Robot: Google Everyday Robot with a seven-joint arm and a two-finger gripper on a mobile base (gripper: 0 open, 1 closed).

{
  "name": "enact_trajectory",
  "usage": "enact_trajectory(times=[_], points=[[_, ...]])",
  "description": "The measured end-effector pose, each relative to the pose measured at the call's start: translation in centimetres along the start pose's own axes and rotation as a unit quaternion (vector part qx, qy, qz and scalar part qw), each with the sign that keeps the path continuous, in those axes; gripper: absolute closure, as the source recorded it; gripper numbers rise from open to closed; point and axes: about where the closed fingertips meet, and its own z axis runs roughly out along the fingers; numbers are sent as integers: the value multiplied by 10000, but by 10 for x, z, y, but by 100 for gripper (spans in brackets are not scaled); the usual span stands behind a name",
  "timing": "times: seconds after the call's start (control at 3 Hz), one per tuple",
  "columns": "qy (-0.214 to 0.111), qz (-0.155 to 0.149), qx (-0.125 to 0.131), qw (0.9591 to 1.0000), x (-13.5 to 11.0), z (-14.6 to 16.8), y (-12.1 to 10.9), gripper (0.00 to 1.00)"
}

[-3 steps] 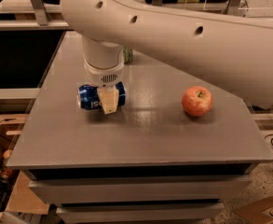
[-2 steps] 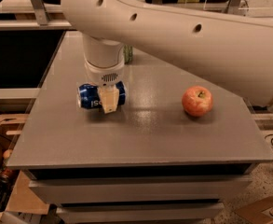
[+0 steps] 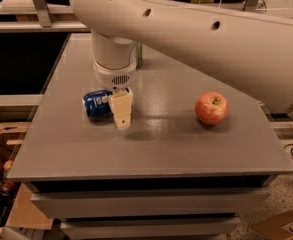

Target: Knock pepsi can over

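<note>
The pepsi can (image 3: pixel 97 103), dark blue with white lettering, lies on its side on the grey table (image 3: pixel 156 144), left of centre. My gripper (image 3: pixel 121 113) hangs from the white arm right at the can's right end, its cream finger in front of the can and touching or nearly touching it.
A red apple (image 3: pixel 211 108) sits on the table to the right. A green-and-silver can (image 3: pixel 139 55) stands behind the arm's wrist, mostly hidden. The large white arm (image 3: pixel 211 39) spans the upper right. Cardboard boxes lie on the floor at the left.
</note>
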Motion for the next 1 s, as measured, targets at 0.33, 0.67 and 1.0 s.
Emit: enact_trajectory(times=[0.33, 0.67, 1.0], points=[[-16, 23, -25, 10000, 4, -6, -1, 0], [-55, 117, 13, 9999, 13, -16, -6, 0], [-111, 204, 51, 9997, 21, -24, -11, 0]])
